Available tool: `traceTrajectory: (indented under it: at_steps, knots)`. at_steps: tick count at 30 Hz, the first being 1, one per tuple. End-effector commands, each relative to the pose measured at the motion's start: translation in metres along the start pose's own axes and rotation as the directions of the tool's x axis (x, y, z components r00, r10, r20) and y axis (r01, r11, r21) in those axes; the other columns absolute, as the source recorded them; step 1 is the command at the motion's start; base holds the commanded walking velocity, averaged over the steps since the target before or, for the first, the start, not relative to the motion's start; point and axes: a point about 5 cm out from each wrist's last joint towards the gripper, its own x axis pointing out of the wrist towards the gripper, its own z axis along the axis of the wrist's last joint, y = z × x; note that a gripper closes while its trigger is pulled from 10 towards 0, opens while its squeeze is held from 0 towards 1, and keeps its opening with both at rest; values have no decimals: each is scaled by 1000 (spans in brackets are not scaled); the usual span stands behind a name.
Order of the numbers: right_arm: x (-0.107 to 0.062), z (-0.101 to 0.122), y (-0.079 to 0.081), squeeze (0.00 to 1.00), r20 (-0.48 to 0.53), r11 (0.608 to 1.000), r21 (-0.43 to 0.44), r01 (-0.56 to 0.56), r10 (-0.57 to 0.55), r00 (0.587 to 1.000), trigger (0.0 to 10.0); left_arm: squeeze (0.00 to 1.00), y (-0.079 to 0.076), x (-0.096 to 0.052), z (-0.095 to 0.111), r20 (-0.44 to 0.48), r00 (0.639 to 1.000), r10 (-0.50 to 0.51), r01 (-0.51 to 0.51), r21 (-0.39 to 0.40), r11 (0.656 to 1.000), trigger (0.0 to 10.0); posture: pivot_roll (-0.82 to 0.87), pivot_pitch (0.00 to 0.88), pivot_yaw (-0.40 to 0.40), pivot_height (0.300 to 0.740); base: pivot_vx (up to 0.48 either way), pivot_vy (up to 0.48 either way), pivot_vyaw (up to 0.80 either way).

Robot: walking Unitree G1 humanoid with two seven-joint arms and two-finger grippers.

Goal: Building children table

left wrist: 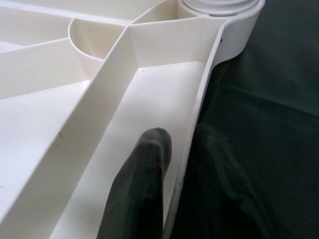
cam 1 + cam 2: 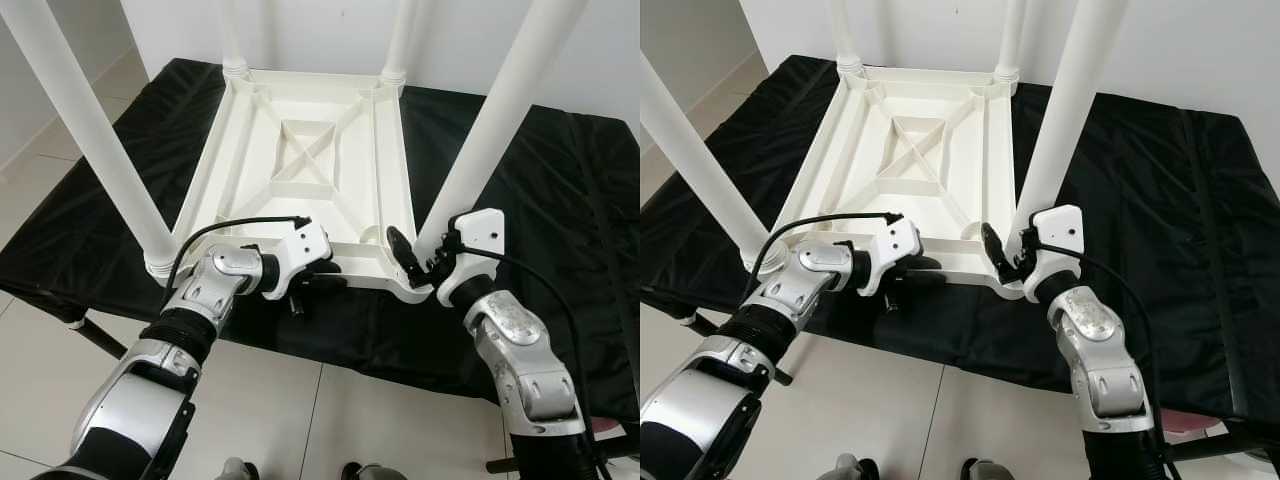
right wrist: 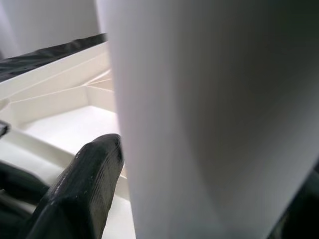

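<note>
White plastic children's table top (image 2: pixel 300 170) lies upside down in the centre of the head views, ribbed underside up, on a black cloth (image 2: pixel 520 210) covering a work surface. Four white legs stand up from its corners: near-left leg (image 2: pixel 95 130) runs to the upper left of the frame, near-right leg (image 2: pixel 500 120) to the upper right, the two far legs (image 2: pixel 232 35) rise at the top centre.

Left gripper (image 2: pixel 318 278) sits at the lower centre-left, at the near rim of the table top. Its wrist view shows the fingers (image 1: pixel 142 184) straddling the rim wall (image 1: pixel 197 114): one inside the tray-like recess, the other outside against the cloth. Fingers clamped on the rim.

Right gripper (image 2: pixel 420 262) sits at the lower centre-right, at the base of the near-right leg where it meets the corner socket. One black finger (image 2: pixel 402 250) lies on the inner side of the leg; its wrist view shows a finger (image 3: pixel 82 189) just beside the leg (image 3: pixel 199 119). The second finger is hidden behind the leg; cannot tell whether the grip is closed.

Pale tiled floor (image 2: pixel 300 420) along the bottom of the frame.
</note>
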Motion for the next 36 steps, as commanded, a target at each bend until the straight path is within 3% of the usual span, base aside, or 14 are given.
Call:
traceTrajectory:
  at_steps: [1, 4, 5, 7, 8, 9, 23, 29, 31, 35, 36]
  knots:
    - [0, -2, -5, 0, -16, 1000, 18, -13, 13, 1000, 10000, 0, -1, -5, -16, -44, 997, 61, -63, -52, 997, 10000, -77, 145, 38, 740, 0, 0, 0]
    - [0, -1, -9, 0, -16, 1000, 11, -23, 23, 1000, 10000, 0, -1, -5, -16, -45, 997, 60, -63, -53, 997, 10000, -76, 146, 39, 740, 0, 0, 0]
    - [0, 0, -11, 0, -18, 999, 6, -33, 33, 999, 7137, 0, -1, -5, -16, -44, 997, 60, -62, -53, 997, 10000, -77, 146, 40, 740, 0, 0, 0]
    - [0, 0, -11, 0, -18, 999, 6, -33, 33, 999, 7137, 0, -1, -5, -16, -44, 997, 60, -62, -53, 997, 10000, -77, 146, 40, 740, 0, 0, 0]
    - [0, 0, -14, 0, -20, 999, 5, -40, 40, 999, 3922, 0, -1, -5, -16, -44, 997, 60, -62, -53, 997, 10000, -78, 146, 41, 740, 0, 0, 0]
    - [-1, 1, -15, 0, -23, 999, 4, -52, 52, 998, 0, 0, -1, -5, -16, -44, 997, 59, -61, -53, 997, 10000, -79, 146, 41, 740, 0, 0, 0]
    - [-3, -6, -13, 0, -84, 995, 37, -94, 96, 992, 0, 0, -2, -5, -16, -44, 997, 58, -60, -54, 997, 10000, -78, 148, 40, 740, 0, 0, 0]
    - [-3, -22, -14, 0, -155, 997, 22, 70, -66, 986, 0, 0, -3, -5, -17, -43, 997, 57, -60, -55, 997, 10000, -76, 150, 38, 740, 0, 0, 0]
    - [-6, -36, -13, 0, -217, 978, 20, 209, -200, 955, 0, 0, -3, -6, -17, -44, 997, 57, -59, -57, 997, 10000, -76, 151, 39, 740, 0, 0, 0]
    - [-11, -47, -12, 0, -272, 945, -1, 326, -314, 909, 0, 0, -3, -6, -18, -45, 997, 57, -59, -58, 997, 10000, -77, 151, 40, 740, 0, 0, 0]
    - [-14, -52, -12, 0, -301, 919, -23, 393, -381, 874, 0, 0, -3, -5, -17, -45, 997, 56, -59, -57, 997, 10000, -78, 152, 40, 740, 0, 0, 0]
